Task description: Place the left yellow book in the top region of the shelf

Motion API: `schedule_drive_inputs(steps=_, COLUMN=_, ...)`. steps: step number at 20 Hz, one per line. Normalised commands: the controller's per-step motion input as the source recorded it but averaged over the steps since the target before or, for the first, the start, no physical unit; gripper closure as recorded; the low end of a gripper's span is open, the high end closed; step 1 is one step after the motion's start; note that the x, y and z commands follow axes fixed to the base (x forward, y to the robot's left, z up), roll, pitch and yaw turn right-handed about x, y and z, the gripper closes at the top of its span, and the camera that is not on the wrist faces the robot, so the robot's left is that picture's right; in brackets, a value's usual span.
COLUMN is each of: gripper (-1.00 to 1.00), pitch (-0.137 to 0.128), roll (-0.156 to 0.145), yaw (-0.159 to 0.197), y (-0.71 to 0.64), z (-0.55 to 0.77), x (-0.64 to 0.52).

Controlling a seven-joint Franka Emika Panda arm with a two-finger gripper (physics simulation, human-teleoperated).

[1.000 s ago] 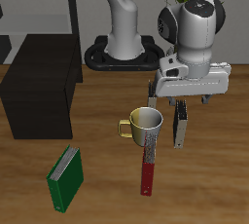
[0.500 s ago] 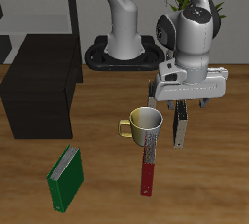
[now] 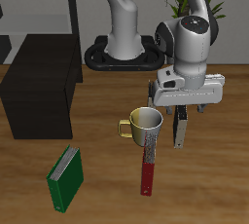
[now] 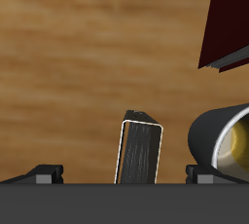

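Observation:
The left yellow book [image 3: 180,130] stands upright on the table beside the mug, seen edge-on so that mostly its pale spine shows. In the wrist view the book [image 4: 141,152] appears as a thin dark slab with pale edges, between the two finger bases. My gripper [image 3: 178,110] hangs directly above the book's top edge, open, its fingers spread wide to either side and holding nothing. The shelf [image 3: 39,87], a low black cabinet, sits well away across the table from the gripper.
A white mug [image 3: 146,123] with a yellow handle stands right next to the book, also close in the wrist view as the mug [image 4: 224,140]. A red book with grey pages stands upright in front of the mug. A green book [image 3: 66,177] lies near the table's front edge.
The gripper has come down a little toward the book's top edge. The book, mug and other objects have not moved.

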Motion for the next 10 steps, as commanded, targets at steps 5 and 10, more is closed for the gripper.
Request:
schedule_drive_inputs(steps=5, gripper=-1.00, pitch=0.043, roll=0.004, yaw=0.020, y=-0.03, z=-0.29, x=0.05)
schedule_drive_inputs(steps=10, gripper=-1.00, pitch=0.061, roll=-0.007, yaw=0.012, y=-0.08, z=-0.30, x=0.08)
